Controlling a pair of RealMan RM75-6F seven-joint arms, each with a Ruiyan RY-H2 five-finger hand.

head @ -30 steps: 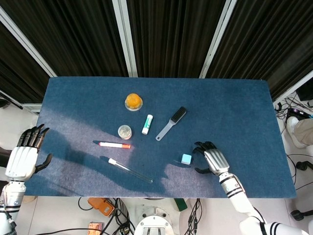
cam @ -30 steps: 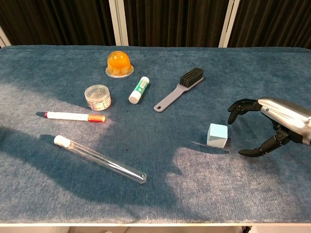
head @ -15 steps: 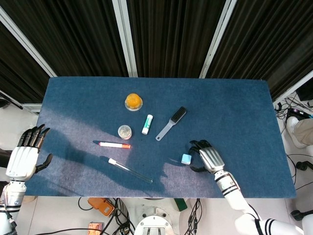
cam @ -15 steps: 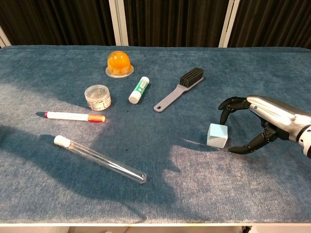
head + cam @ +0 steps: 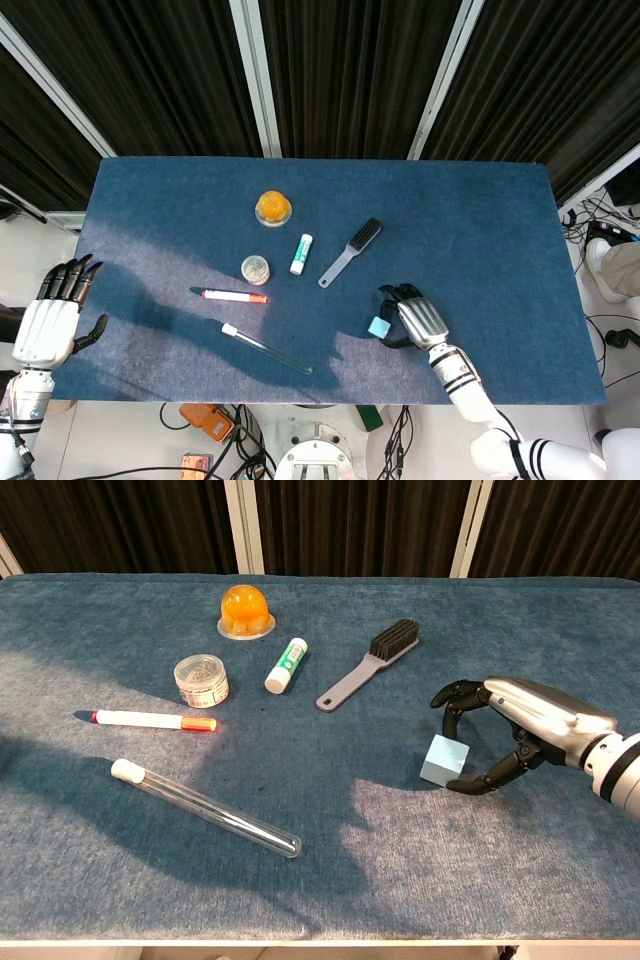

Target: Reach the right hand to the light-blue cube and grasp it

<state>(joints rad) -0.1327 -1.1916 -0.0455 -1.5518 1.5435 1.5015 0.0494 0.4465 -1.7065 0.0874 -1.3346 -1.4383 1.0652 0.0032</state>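
The light-blue cube (image 5: 377,327) (image 5: 443,760) sits on the blue table cloth (image 5: 480,230) toward the front right, slightly tilted. My right hand (image 5: 412,317) (image 5: 505,730) lies right beside it, with its fingers (image 5: 452,696) arched over the cube's far side and the thumb (image 5: 478,783) curled near its front corner. The cube lies between fingers and thumb, which remain spread wide; I see no firm grip. My left hand (image 5: 45,325) hovers off the table's left edge, fingers apart and holding nothing.
A grey brush (image 5: 368,666) lies just left of and behind the cube. Further left are a white glue stick (image 5: 285,665), an orange jelly cup (image 5: 245,611), a small round jar (image 5: 201,680), a red-capped marker (image 5: 152,720) and a glass test tube (image 5: 205,807).
My right hand has slid left along the table until its spread fingers and thumb bracket the cube. The cube has shifted slightly left and tilted. The left hand is unmoved.
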